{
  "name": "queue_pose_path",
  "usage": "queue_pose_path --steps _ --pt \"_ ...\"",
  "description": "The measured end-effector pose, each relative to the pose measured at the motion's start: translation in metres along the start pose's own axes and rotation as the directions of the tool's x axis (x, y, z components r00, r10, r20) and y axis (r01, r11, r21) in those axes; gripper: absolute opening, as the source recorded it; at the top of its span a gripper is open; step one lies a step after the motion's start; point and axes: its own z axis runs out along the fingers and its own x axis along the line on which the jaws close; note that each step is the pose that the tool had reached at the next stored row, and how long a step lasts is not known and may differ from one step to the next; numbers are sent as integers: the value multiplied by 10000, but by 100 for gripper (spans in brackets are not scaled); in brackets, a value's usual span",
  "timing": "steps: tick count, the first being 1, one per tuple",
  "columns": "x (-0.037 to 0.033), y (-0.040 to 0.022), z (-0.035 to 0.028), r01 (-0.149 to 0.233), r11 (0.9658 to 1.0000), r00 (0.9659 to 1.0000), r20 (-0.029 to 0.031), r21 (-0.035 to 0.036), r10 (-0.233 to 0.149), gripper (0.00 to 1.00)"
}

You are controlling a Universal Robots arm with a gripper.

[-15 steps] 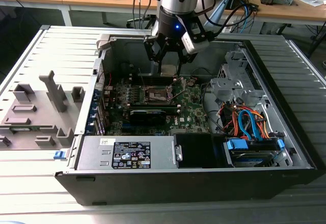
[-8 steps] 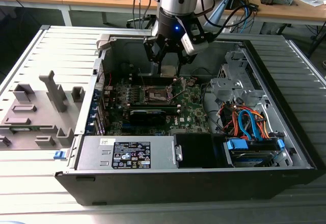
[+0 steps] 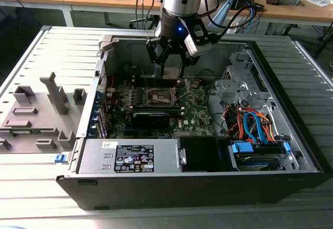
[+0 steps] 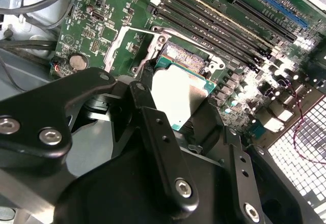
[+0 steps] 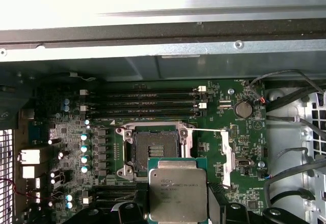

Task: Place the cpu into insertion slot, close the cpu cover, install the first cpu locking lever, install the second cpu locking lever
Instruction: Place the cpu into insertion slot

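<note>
First step in hand: the end effector (image 3: pixel 172 67) grips the cpu (image 5: pixel 178 194) by its edges, holding it over the green board (image 5: pixel 214 132) just beside the open insertion slot (image 5: pixel 154 150) (contacts bare); seating it likely calls for centring and squaring it there

Pale silver cpu (image 5: pixel 177 193) with thin green edge, brownish-gold contact field in dark-rimmed insertion slot (image 5: pixel 154 150), green circuit board (image 5: pixel 214 127), black memory slots (image 5: pixel 142 103), blue and orange cables (image 3: pixel 253 126), grey case wall (image 3: pixel 130 57).
</note>
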Motion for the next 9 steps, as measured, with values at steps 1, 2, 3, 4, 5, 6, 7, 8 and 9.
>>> queue_pose_path --steps 1,2,3,4,5,6,7,8,9 --pt "0 0 2 0 10000 10000 0 0 0 55" --pt "0 0 3 0 10000 10000 0 0 0 55" --pt "0 0 3 0 10000 10000 0 0 0 55" --pt "0 0 4 0 10000 10000 0 0 0 55" --pt "0 0 4 0 10000 10000 0 0 0 55" --pt "0 0 5 0 10000 10000 0 0 0 55" --pt "0 0 5 0 10000 10000 0 0 0 55" --pt "0 0 5 0 10000 10000 0 0 0 55" --pt "0 0 5 0 10000 10000 0 0 0 55"
